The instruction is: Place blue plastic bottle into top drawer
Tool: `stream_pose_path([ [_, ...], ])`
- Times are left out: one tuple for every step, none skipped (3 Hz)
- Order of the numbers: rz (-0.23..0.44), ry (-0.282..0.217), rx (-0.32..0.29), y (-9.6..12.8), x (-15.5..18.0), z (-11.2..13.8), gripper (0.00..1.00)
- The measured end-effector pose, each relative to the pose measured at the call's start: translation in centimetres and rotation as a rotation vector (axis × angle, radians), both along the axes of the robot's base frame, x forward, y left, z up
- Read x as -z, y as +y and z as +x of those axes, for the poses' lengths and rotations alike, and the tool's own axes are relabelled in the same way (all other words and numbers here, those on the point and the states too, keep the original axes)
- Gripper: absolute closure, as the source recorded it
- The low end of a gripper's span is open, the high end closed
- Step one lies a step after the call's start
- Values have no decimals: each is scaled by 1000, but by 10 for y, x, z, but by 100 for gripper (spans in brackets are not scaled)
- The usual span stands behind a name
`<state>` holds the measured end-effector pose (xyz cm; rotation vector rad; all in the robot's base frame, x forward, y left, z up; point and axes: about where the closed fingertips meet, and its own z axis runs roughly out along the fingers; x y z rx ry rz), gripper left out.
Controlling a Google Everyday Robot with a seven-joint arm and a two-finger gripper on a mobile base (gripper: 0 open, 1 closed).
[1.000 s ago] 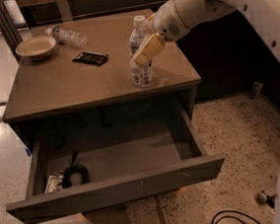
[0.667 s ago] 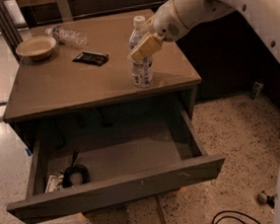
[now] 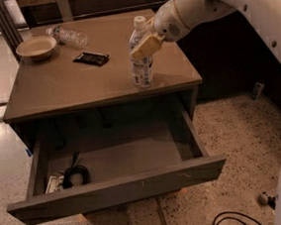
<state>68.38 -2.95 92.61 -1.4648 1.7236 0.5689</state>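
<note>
Gripper [image 3: 145, 45] at upper centre overlaps the upright blue-labelled clear plastic bottle [image 3: 141, 73]; whether it grips cannot be told. Wide grey-brown wooden drawer [image 3: 119, 189] lies open below.

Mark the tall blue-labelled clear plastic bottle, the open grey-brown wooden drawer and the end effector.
Tall blue-labelled clear plastic bottle [image 3: 141, 77]: camera view, on its label.
Open grey-brown wooden top drawer [image 3: 118, 189]: camera view, on its front panel.
End effector [image 3: 140, 47]: camera view, on its tan tip at the bottle's shoulder.

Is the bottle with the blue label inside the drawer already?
No, the blue-label bottle stands on the table with the gripper at its upper half, above the open drawer.
</note>
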Motion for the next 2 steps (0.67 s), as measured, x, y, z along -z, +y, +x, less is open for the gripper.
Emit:
stream_pose_path([
  [15, -15, -43, 6, -14, -19, 100],
  [19, -28, -90, 9, -35, -51, 100],
])
